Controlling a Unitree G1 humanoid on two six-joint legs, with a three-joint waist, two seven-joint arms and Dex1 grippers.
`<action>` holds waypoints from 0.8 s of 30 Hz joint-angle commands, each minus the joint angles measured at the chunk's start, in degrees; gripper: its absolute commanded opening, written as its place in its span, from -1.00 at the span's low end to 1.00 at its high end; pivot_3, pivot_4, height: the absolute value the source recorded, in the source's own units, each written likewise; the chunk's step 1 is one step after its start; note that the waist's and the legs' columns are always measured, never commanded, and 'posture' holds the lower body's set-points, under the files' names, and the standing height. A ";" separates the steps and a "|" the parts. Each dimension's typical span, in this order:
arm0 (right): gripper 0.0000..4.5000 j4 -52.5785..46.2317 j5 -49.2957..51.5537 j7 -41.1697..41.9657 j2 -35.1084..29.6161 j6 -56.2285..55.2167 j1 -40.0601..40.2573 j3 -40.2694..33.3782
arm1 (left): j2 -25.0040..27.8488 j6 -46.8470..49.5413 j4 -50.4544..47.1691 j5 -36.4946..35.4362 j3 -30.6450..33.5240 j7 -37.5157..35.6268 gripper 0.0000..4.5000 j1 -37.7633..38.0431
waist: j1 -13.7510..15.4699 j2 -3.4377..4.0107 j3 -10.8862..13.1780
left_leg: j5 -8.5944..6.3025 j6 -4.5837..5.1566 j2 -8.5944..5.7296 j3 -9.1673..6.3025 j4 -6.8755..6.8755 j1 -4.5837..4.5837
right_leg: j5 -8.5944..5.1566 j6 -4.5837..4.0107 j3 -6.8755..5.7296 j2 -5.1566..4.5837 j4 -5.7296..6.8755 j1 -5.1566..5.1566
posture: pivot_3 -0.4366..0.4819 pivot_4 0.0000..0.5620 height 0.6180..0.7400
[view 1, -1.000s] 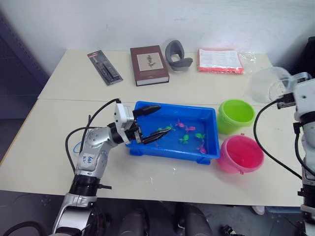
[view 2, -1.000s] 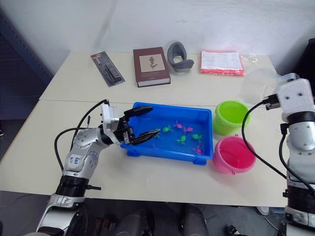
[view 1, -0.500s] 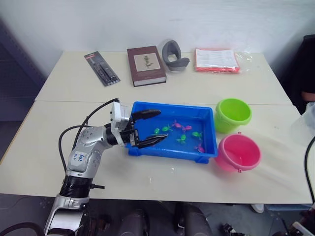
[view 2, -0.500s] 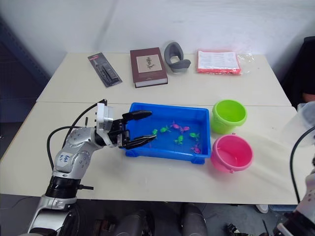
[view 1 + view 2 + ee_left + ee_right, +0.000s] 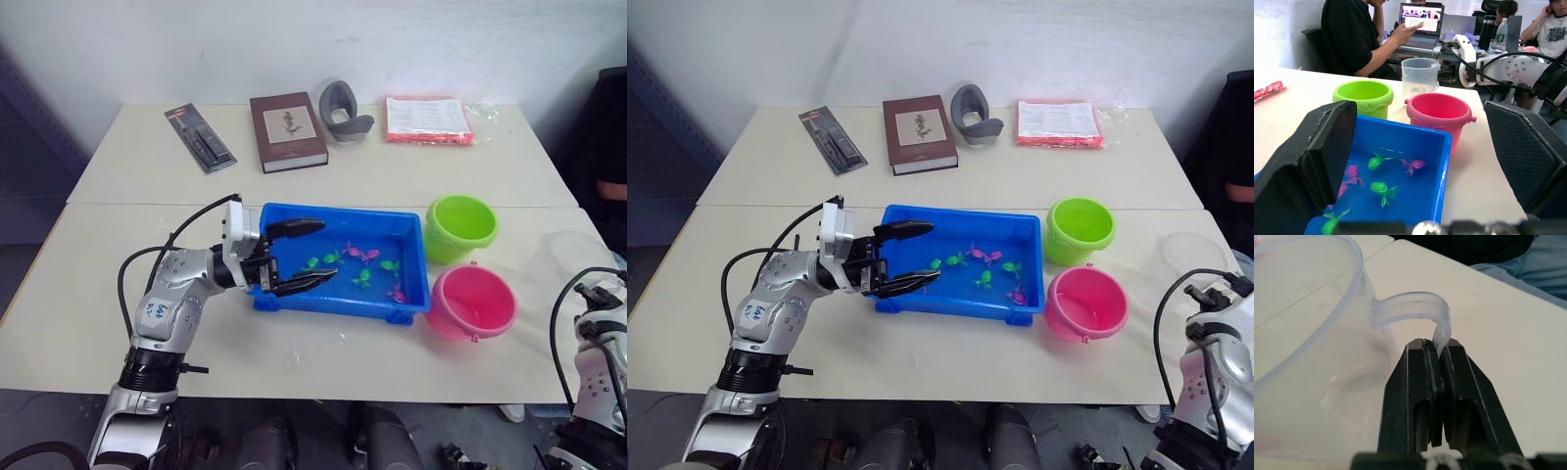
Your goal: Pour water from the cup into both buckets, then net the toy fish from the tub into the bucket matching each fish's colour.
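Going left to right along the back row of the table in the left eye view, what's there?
Black blister pack → brown book → grey curved holder → red-edged packet of sheets.

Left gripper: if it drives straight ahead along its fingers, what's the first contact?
Likely nothing in the tub: the left gripper, fingers open, sits over the tub's near end. It would pass over the tub's far wall, then the pink bucket. Height over the water is ample.
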 commanded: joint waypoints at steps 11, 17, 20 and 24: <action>0.39 -7.35 4.63 1.52 -1.41 1.88 8.18 -0.52 | 1.39 -0.96 -1.25 -0.13 0.76 -0.71 1.00 -0.02 | 0.04 0.00 0.00 | 0.00 0.00 0.00 -0.02 -0.01 0.00 | 0.00 0.00 0.00 -0.04 -0.01 0.00 | -0.05 -0.47 1.00; 0.98 -16.05 9.11 3.34 -3.76 10.25 17.01 -1.73 | 3.51 -0.70 -2.31 0.05 2.25 0.20 1.00 2.61 | 0.10 0.01 -0.01 | -0.01 0.02 0.02 -0.04 -0.02 -0.01 | 0.00 0.00 0.00 -0.15 -0.05 0.00 | -0.05 -0.47 1.00; 0.98 -22.11 15.11 7.80 -6.91 15.30 24.52 -6.03 | 6.96 -2.27 -2.05 1.76 3.69 -0.17 1.00 5.62 | 0.10 0.01 0.00 | -0.04 0.03 0.05 -0.05 -0.06 0.00 | 0.00 -0.01 0.00 -0.20 -0.11 0.01 | -0.05 -0.47 1.00; 0.98 -30.23 18.80 22.76 -14.40 12.27 34.63 -9.12 | 10.28 -4.54 -1.90 1.03 7.58 -0.75 1.00 8.60 | 0.15 0.07 0.01 | -0.10 0.09 0.07 -0.04 -0.12 0.01 | -0.01 -0.02 0.03 -0.23 -0.31 0.00 | -0.05 -0.47 1.00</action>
